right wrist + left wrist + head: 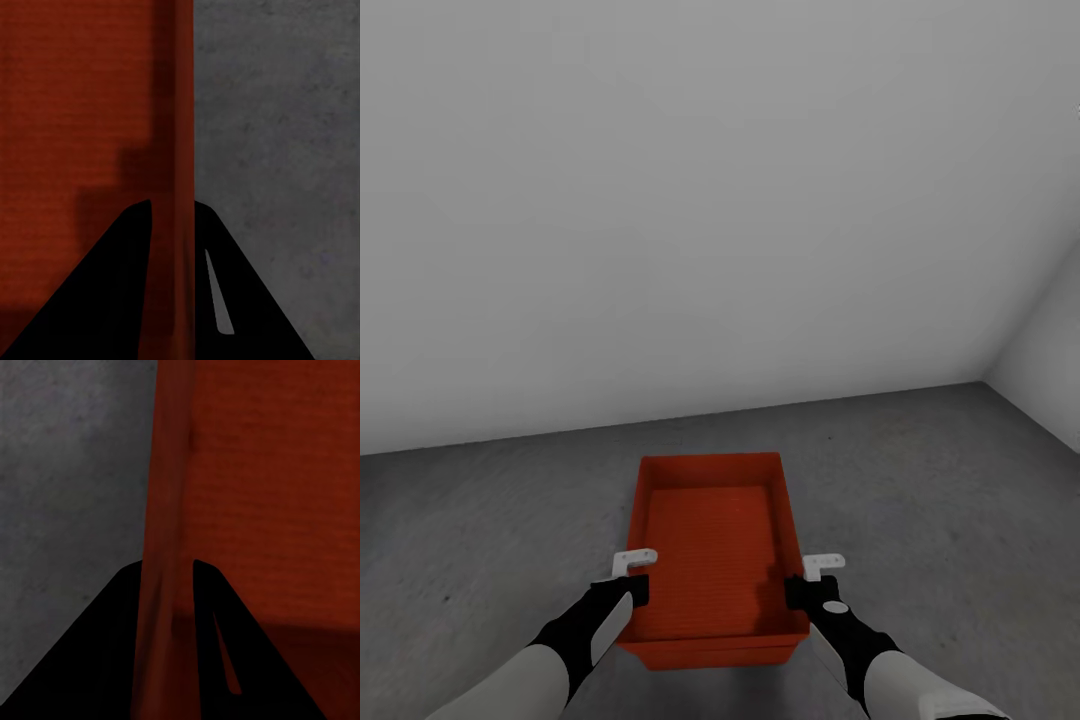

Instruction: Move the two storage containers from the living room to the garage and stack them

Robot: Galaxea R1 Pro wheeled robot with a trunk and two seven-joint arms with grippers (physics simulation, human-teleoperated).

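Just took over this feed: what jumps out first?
The orange-red storage container, empty, sits low and central before the robot over the dark grey speckled floor. The left gripper and right gripper each pinch a side wall. Behind it, a bare pale wall meets another at the right.

Head view: both arms cut off by the bottom edge. Container hides the floor beneath it; whether it rests there or hangs above cannot be told. Left wrist view: container wall runs out of frame at both ends. Right wrist view: wall likewise cropped.
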